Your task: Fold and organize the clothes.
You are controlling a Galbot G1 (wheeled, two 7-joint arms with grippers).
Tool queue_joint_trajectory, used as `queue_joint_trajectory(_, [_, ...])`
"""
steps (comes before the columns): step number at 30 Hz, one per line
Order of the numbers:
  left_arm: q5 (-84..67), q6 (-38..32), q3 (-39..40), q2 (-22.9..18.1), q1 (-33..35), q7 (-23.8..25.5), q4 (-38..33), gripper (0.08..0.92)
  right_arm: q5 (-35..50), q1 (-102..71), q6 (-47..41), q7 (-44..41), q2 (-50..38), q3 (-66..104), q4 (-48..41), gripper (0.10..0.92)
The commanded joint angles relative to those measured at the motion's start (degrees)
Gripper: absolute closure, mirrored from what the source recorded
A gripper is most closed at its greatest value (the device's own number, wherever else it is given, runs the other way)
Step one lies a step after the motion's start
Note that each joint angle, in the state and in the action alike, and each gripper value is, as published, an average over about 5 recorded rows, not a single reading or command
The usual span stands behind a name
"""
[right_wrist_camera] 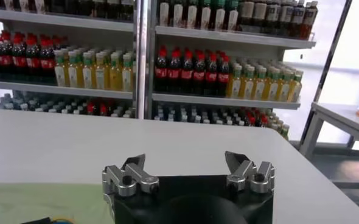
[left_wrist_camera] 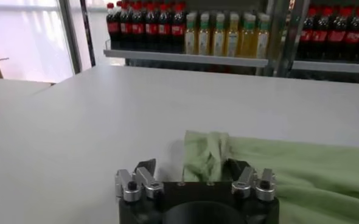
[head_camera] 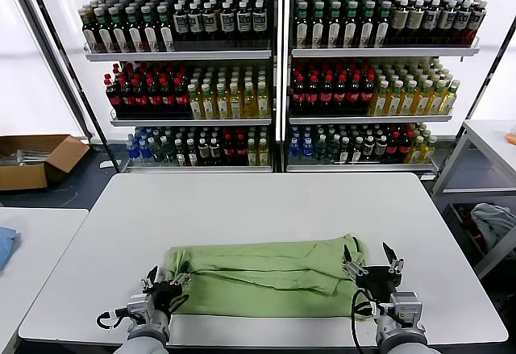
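The green polo shirt (head_camera: 270, 277) lies folded into a long band near the desk's (head_camera: 258, 209) front edge. The left hand (head_camera: 167, 283) sits at its left end, fingers spread around bunched fabric. The right hand (head_camera: 372, 262), spread wide, holds nothing beside the right end.

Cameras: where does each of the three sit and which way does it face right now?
Head view: on the head, looking forward and down at the white table, the green shirt and the drink shelves; both pincers show, left pincer at the shirt's edge, right pincer by its other end.
Left wrist view: behind the left pincer, facing the shirt's bunched edge.
Right wrist view: behind the open right pincer, facing bare table.
Shared: shirt, table, shelves.
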Motion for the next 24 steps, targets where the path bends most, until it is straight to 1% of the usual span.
queue_joint_trajectory(1, [-3.23,0.96,-0.02,-0.14,0.25,-0.04,0.29,0.352,0.12,0.13,0.03,0.01,-0.02,0.16,0.22,0.203])
queue_joint_trajectory(11, [-2.93,0.12,-0.89,0.39,0.62,0.68,0.58,0.637,0.14,0.68,-0.01,-0.11,-0.34,0.01,-0.12,0.203])
queue_joint_trajectory(15, [-0.97,-1.34,-3.28,2.14,0.46,1.30,0.41,0.750,0.29,1.28,-0.14,-0.13,-0.49,0.13,-0.21,0.203])
queue_joint_trajectory(18, [-0.05,-2.51,-7.43,5.53,0.11,1.67,-0.40,0.836,0.49,1.58,-0.18,-0.10,-0.67,0.36,-0.34,0.203])
queue_joint_trajectory(20, [-0.05,-3.31,-11.89,9.05,-0.15,2.15,-0.80,0.881,0.64,1.71,-0.14,-0.08,-0.79,0.50,-0.48,0.203])
queue_joint_trajectory(21, [-0.13,-3.63,-14.14,10.86,-0.28,2.45,-0.80,0.891,0.70,1.76,-0.11,-0.05,-0.82,0.54,-0.56,0.203])
queue_joint_trajectory(24, [-0.80,-4.26,-21.87,18.61,-0.71,3.53,0.21,0.902,0.88,2.08,-0.04,-0.02,-0.91,0.53,-0.81,0.203])
